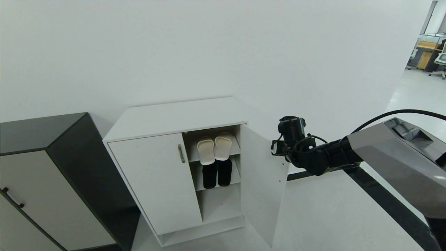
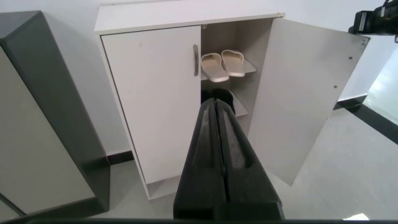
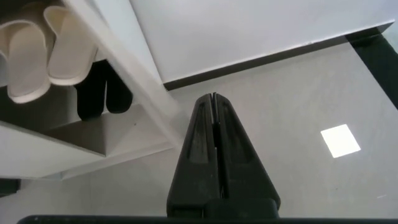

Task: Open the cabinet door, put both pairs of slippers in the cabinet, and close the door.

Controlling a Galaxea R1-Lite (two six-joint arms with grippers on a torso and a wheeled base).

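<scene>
**Both pairs shelved, one door left to shut**

Two pairs sat inside the cabinet (image 1: 174, 116): the white slippers (image 1: 215, 149) on the upper shelf, the black slippers (image 1: 217, 172) on the shelf just below, toes inward. The left door (image 1: 156, 181) was closed. The right door (image 1: 261, 181) stood swung wide, long axis upright, inner face turned to the room and free edge out toward the robot's right.

The right gripper (image 3: 214, 98) hung with its fingers pressed together on nothing, just beyond that free edge and near the door's top corner. From its wrist view the door edge ran past beside the fingertips. I could not tell whether they touched.

The left gripper (image 2: 214, 102), also clamped flat and empty, sat low in front of the cabinet, well apart from the right door.

My judgement: only the closing remained, and the right arm was the nearer. The door lay to the robot's left of that claw, so the push would go leftward and back against the outer face.
</scene>
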